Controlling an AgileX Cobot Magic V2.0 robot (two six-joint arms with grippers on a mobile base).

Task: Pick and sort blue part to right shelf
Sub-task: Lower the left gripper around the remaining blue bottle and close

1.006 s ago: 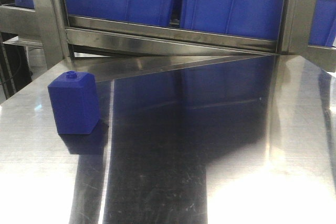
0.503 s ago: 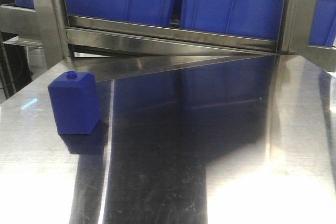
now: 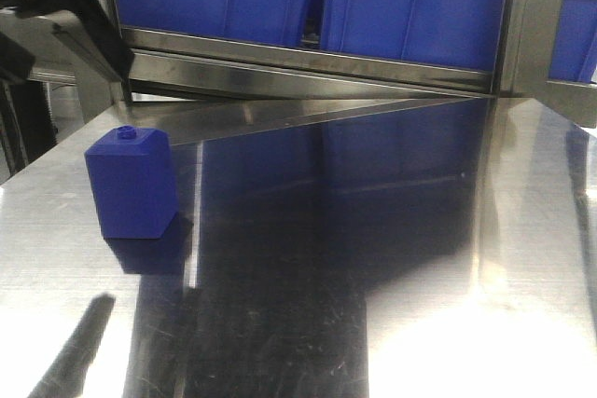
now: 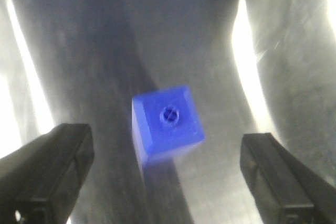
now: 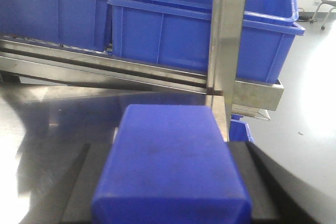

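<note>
Over the shiny flat steel table a dark left arm is newly swinging in, its left gripper hanging spread above the squat blue knobbed block, while the right gripper is pinching what is probably the tall dark-blue part before the steel-framed right shelf.

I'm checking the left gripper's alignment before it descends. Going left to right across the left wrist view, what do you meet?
Dark finger → squat blue block with a small round knob, standing free on the steel table → second dark finger.
</note>
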